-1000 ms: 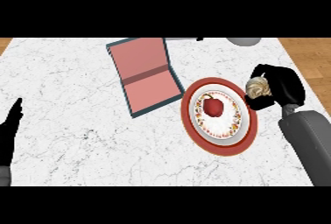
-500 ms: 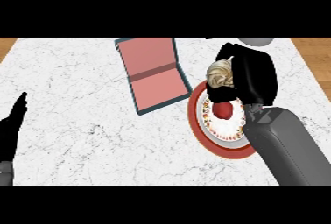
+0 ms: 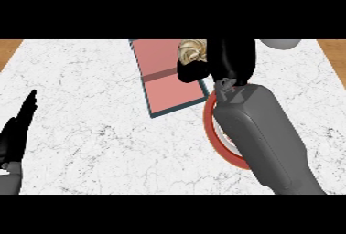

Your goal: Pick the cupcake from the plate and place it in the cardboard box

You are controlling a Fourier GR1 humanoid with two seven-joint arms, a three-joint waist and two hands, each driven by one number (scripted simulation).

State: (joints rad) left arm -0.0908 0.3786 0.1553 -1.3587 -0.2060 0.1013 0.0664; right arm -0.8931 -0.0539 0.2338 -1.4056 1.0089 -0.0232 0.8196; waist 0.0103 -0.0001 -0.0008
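Observation:
My right hand (image 3: 226, 59) is curled round the cupcake (image 3: 192, 51), whose pale frosting shows at the hand's left side. It hangs over the right edge of the open cardboard box (image 3: 169, 75), a flat pink-lined box with a dark rim at the counter's back middle. The red-rimmed plate (image 3: 215, 132) lies to the box's right, mostly hidden under my right forearm. My left hand (image 3: 15, 132) rests open at the view's left edge, fingers pointing up.
A grey round object (image 3: 282, 43) sits at the back right of the white marble counter (image 3: 94, 137). Wooden floor shows beyond the counter's back corners.
My right hand has carried the cupcake leftward and away from the plate, now over the box's right edge. The forearm now covers most of the plate.

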